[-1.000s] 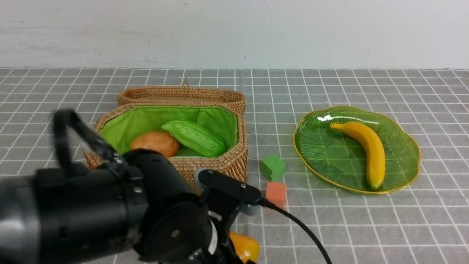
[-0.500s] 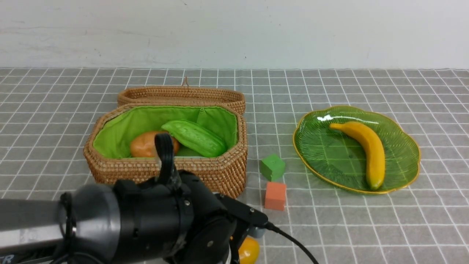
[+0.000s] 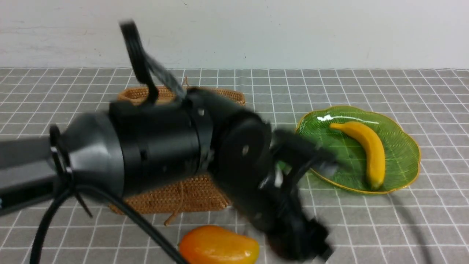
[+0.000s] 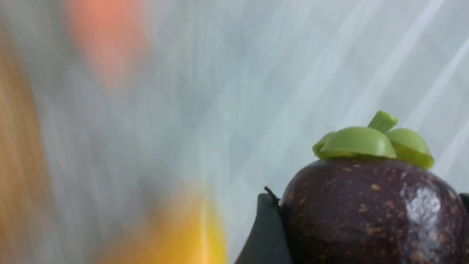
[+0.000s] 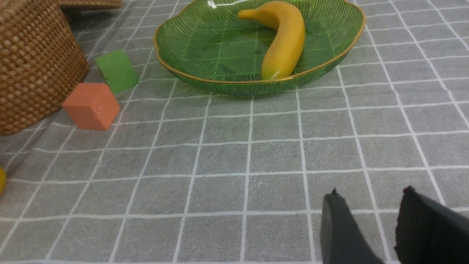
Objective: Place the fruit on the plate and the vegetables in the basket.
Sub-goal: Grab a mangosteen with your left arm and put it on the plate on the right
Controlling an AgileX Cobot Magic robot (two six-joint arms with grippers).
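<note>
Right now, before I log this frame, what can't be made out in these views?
- Front view: the black left arm hides the inside of the brown woven wicker basket.
- Front view: the bottom edge clips the orange-to-yellow oval mango.
- Left wrist view: motion blur smears everything behind the small dark purple round fruit.
- Right wrist view: the bottom edge cuts off the right tool, fingertips only.
</note>
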